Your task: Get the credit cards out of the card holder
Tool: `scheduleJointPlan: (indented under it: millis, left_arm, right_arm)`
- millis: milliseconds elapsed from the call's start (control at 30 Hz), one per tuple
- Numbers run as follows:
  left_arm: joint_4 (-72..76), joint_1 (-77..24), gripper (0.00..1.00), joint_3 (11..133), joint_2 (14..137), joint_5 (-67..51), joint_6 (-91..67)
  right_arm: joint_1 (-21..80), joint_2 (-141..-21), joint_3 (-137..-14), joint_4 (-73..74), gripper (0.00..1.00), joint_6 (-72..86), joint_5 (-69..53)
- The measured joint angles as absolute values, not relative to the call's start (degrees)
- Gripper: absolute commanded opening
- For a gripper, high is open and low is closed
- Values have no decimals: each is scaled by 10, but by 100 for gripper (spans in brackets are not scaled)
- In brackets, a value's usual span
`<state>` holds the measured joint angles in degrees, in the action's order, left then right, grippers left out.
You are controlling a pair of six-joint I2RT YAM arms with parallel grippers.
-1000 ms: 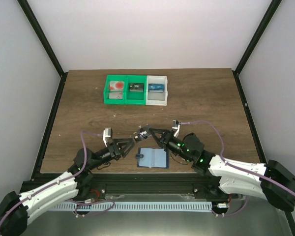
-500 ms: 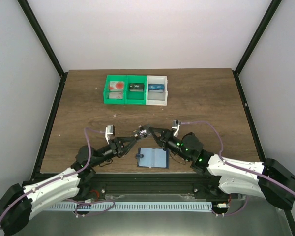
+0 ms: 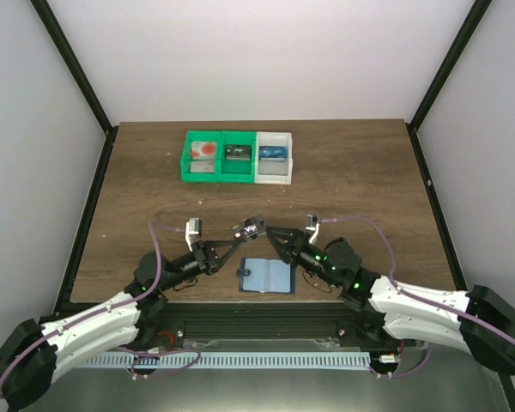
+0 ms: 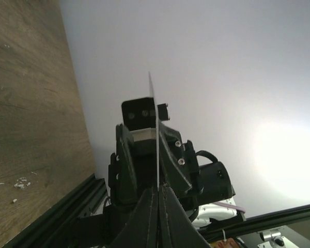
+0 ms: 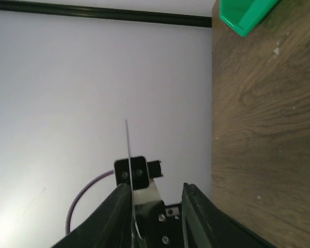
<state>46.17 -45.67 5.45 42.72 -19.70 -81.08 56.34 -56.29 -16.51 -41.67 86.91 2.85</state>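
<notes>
The card holder (image 3: pixel 266 275), dark blue, lies open and flat on the table between the two arms. Above it a thin dark card (image 3: pixel 251 227) hangs in the air. My left gripper (image 3: pixel 239 239) is shut on that card; in the left wrist view the card (image 4: pixel 157 134) shows edge-on, rising from the pinched fingertips (image 4: pixel 158 189). My right gripper (image 3: pixel 263 232) faces it with its jaws apart. In the right wrist view the card's edge (image 5: pixel 128 150) lies along the left finger (image 5: pixel 119 209), away from the other. A pale credit card with a red circle (image 3: pixel 204 150) lies in the green bin.
A green bin (image 3: pixel 191 172) and a white bin (image 3: pixel 274 178) stand side by side at the back of the table. A black card-sized item (image 3: pixel 238 153) and a blue one (image 3: pixel 274 154) lie in them. The green bin's corner (image 5: pixel 243 13) shows in the right wrist view.
My left gripper shut on the raised card. My right gripper, shut on that card before, has opened its jaws.
</notes>
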Motion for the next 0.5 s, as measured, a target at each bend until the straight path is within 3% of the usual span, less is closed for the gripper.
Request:
scheduleJointPlan:
  millis: [233, 500]
  left_arm:
    - [377, -450, 0, 70, 402, -198, -763]
    - [262, -340, 0, 109, 398, -272, -708]
  right_arm:
    - [564, -436, -107, -330, 97, 801, 8]
    - [564, -222, -105, -154, 100, 710, 31]
